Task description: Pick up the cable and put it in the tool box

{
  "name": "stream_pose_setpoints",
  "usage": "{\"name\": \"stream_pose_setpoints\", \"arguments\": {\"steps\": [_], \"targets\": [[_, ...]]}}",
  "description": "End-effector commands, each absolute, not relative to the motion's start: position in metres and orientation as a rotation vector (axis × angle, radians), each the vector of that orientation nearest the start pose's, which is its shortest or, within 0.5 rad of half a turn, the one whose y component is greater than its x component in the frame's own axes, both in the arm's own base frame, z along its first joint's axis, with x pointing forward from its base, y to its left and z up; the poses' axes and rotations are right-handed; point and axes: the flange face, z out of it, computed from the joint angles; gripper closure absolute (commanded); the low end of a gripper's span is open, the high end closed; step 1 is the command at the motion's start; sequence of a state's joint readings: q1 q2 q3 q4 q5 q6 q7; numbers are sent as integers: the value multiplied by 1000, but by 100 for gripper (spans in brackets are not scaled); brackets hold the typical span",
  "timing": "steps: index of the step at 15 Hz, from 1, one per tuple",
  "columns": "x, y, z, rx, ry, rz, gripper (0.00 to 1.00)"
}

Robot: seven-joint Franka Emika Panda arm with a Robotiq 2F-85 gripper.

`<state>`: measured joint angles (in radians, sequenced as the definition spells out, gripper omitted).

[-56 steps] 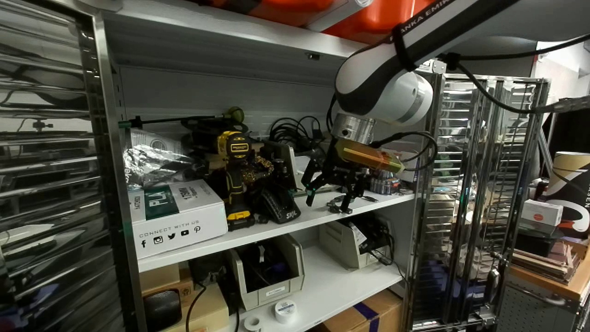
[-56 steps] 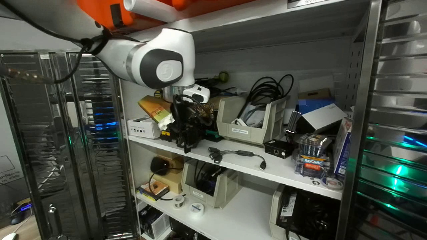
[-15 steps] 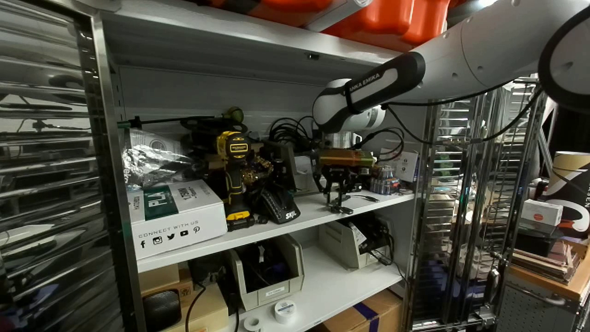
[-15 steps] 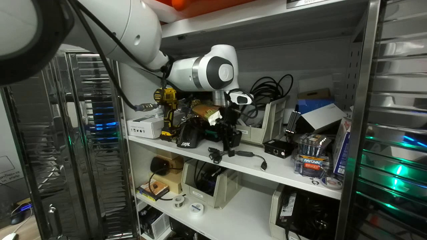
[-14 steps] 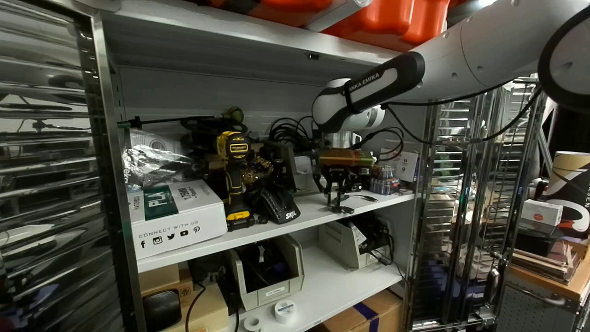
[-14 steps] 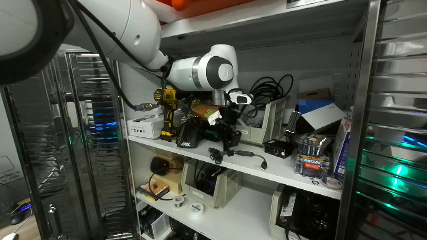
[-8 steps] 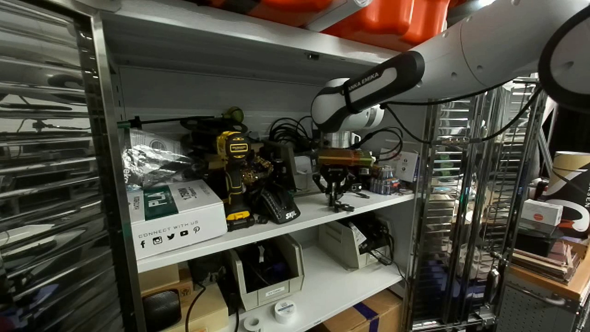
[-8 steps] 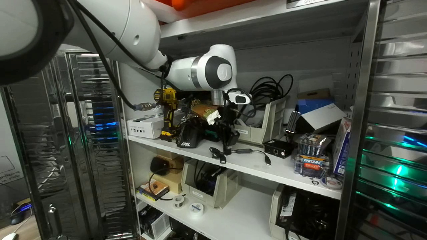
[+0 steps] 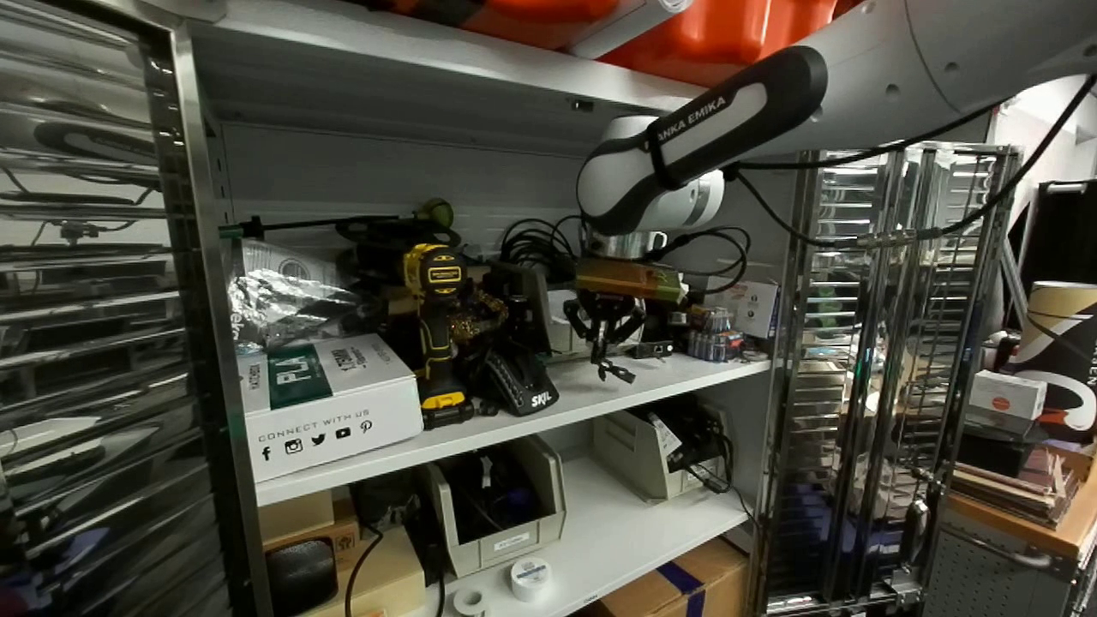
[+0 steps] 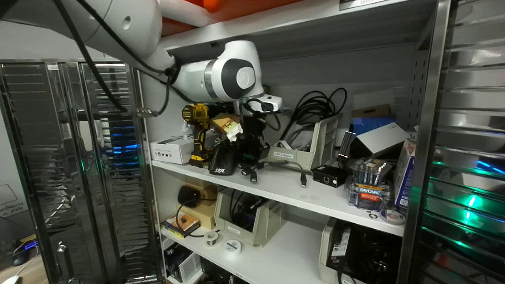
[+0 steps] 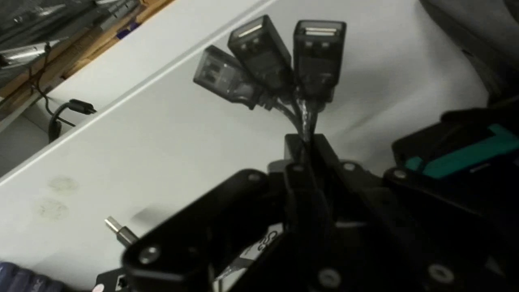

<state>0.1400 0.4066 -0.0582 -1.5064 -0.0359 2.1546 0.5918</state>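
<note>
1. While the cable (image 11: 320,67) seems to hang just above the table (image 10: 280,183), the hand (image 11: 302,151), drawn narrow, pinches it.
2. Grasping looks done, so lifting is probably the step now.
3. Next, it likely needs raising into the nearby bin (image 10: 298,156), presumably the intended tool box, then letting go.

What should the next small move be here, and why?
I'd probably raise the gripper a little: it holds the cable, whose ends hang low in front of the labelled bin, a likely target, seemingly below its rim.
</note>
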Motion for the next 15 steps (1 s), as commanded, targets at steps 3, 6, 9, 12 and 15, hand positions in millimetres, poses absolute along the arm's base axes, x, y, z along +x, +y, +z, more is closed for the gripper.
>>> {"name": "stream_pose_setpoints", "arguments": {"steps": [3, 6, 9, 12, 15], "targets": [[668, 69, 485, -2821, 855, -770, 95], [667, 67, 496, -2708, 893, -963, 95], [668, 66, 509, -2604, 902, -1113, 95], [674, 68, 516, -2487, 888, -1249, 96], [684, 70, 520, -2378, 903, -1325, 95]]}}
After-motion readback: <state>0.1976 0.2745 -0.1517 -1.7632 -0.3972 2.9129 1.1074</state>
